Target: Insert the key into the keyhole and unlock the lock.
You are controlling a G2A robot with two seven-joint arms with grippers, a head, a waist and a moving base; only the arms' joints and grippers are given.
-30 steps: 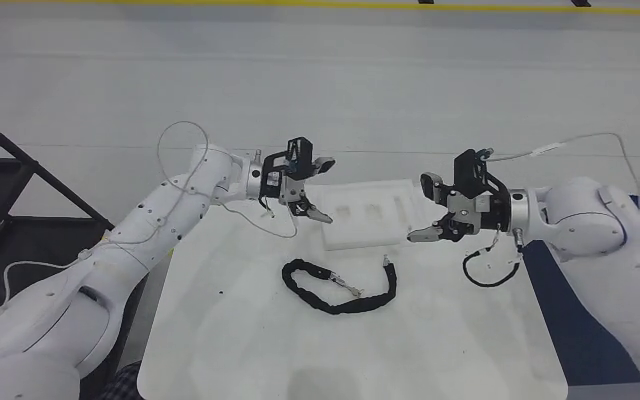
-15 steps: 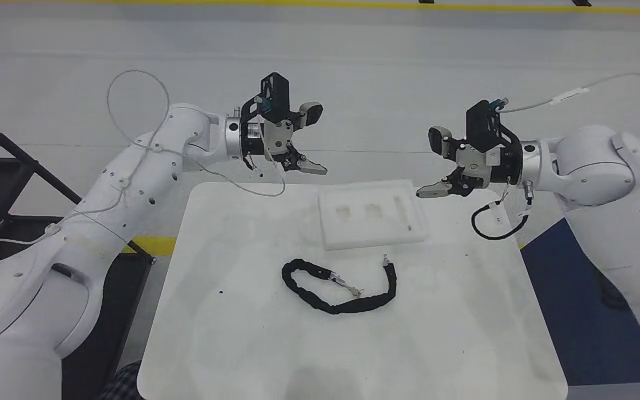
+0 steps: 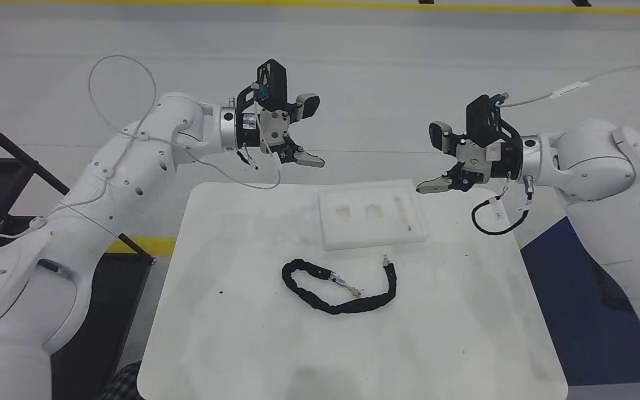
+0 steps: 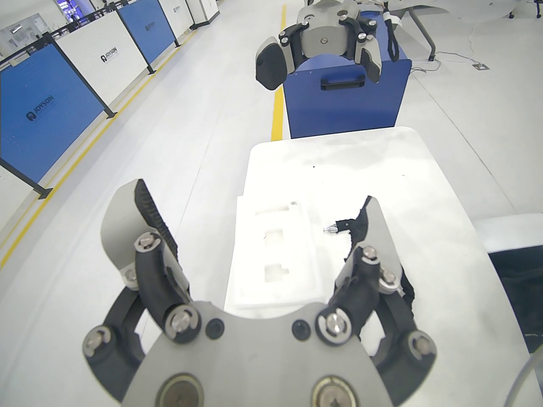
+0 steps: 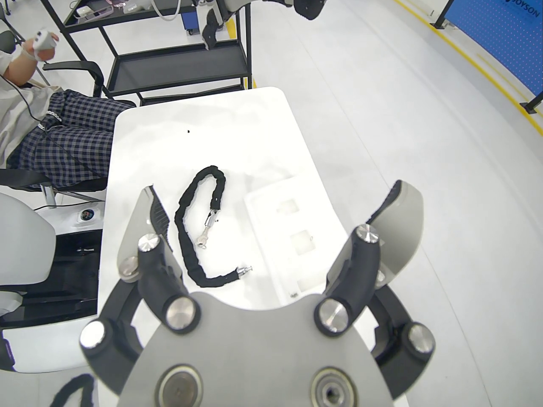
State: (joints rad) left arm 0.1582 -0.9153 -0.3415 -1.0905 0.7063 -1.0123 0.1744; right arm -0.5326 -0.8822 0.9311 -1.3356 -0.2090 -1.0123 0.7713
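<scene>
Hanging past the far left corner of a white table [image 3: 250, 340], the left gripper [image 3: 312, 132] has its fingers spread wide and empty, with a black shelving cart [image 5: 178, 65] standing on the pale workshop floor behind it. Near the table's middle lies the black sleeved chain lock [image 3: 335, 292], curled in an open loop. The small key [image 5: 202, 240] is at its metal end, though whether it sits in the keyhole cannot be told. A white foam tray [image 3: 335, 235] rests just beyond the chain. At right, the right gripper [image 3: 432, 160] is likewise agape and empty, with a blue cabinet [image 4: 345, 99] beside the table. A second ago both grippers flanked the tray well above the table; they have since risen and drawn back, leaving the chain and tray unmoved.
</scene>
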